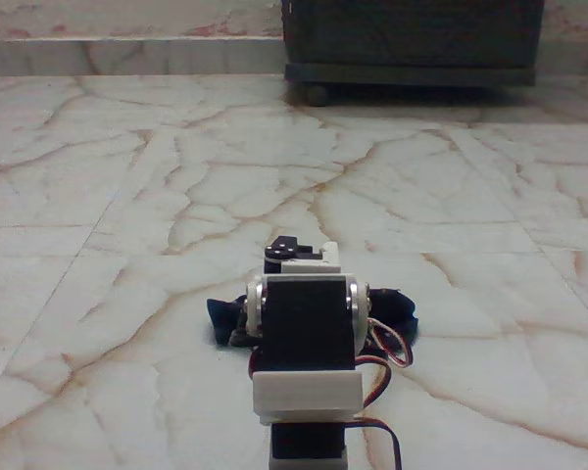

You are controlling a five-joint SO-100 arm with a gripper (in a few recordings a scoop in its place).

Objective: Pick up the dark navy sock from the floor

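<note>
Fixed view. Sock (223,318) lies on the floor (98,294), poking out left of my wrist, passing behind my servo block, and showing again at right beside the wires (387,352). My gripper (296,257) reaches over it; I cannot tell how far my fingers are parted. Judgement: soft, light, limp fabric; pinch a bunched fold mid-sock, pressing low against the glossy tile.

Dark navy sock (396,309) flat on veined marble floor (127,196)
</note>
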